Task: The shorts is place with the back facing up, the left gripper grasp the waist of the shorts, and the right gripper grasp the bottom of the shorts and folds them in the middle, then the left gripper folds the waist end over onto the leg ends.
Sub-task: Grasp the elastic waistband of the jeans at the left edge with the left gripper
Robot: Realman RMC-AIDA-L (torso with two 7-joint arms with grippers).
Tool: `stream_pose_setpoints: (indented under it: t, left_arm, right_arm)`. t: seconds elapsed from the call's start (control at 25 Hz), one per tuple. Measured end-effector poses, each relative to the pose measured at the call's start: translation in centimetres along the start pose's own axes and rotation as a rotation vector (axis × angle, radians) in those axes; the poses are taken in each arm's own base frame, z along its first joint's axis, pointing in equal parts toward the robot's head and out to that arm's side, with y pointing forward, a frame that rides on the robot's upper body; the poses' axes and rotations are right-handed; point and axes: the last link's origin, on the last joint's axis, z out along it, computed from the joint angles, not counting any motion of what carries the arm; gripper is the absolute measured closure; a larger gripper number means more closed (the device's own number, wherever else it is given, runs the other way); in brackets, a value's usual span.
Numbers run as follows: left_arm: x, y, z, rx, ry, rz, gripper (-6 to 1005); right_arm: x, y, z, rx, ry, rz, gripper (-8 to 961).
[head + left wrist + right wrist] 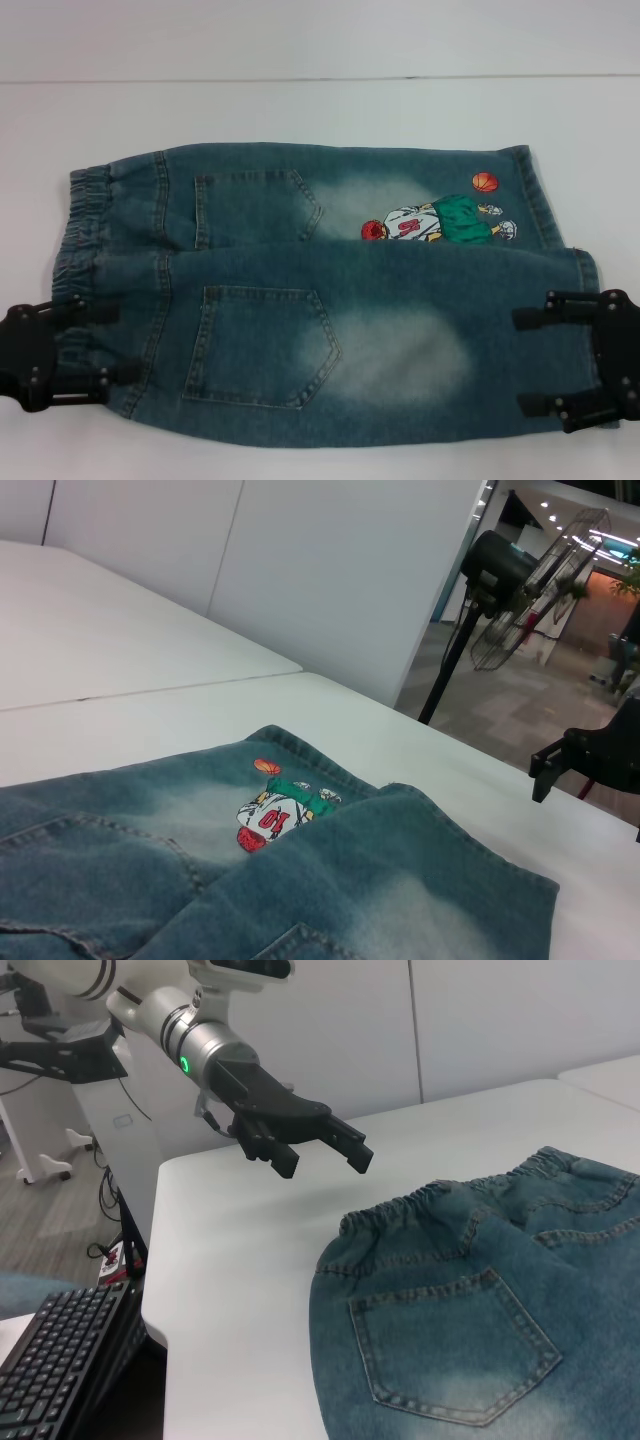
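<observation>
The blue denim shorts (330, 300) lie back pockets up on the white table (300, 110), the near half lapped over the far half. The elastic waist (85, 215) points to the left and the leg ends (585, 270) to the right. A cartoon basketball print (430, 222) shows on the far leg. My left gripper (95, 345) is open at the near waist corner; the right wrist view shows the left gripper (322, 1160) hovering above the table, apart from the waist (430, 1205). My right gripper (532, 360) is open at the near leg hem, holding nothing.
A seam (300, 78) crosses the table behind the shorts. Beyond the table's edge stand a floor fan (520, 580) on the right side and a keyboard (60, 1360) below the left side. White panels (330, 570) back the table.
</observation>
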Motion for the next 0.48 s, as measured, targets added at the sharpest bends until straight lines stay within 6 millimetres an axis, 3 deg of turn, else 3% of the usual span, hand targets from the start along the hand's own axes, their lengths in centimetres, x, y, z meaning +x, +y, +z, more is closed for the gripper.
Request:
stream_pose_setpoints:
  t: [0.48]
  left_arm:
    - [0.2, -0.7, -1.6, 0.131, -0.044, -0.103, 67]
  right_arm:
    - [0.0, -0.2, 0.8, -0.017, -0.02, 0.011, 5]
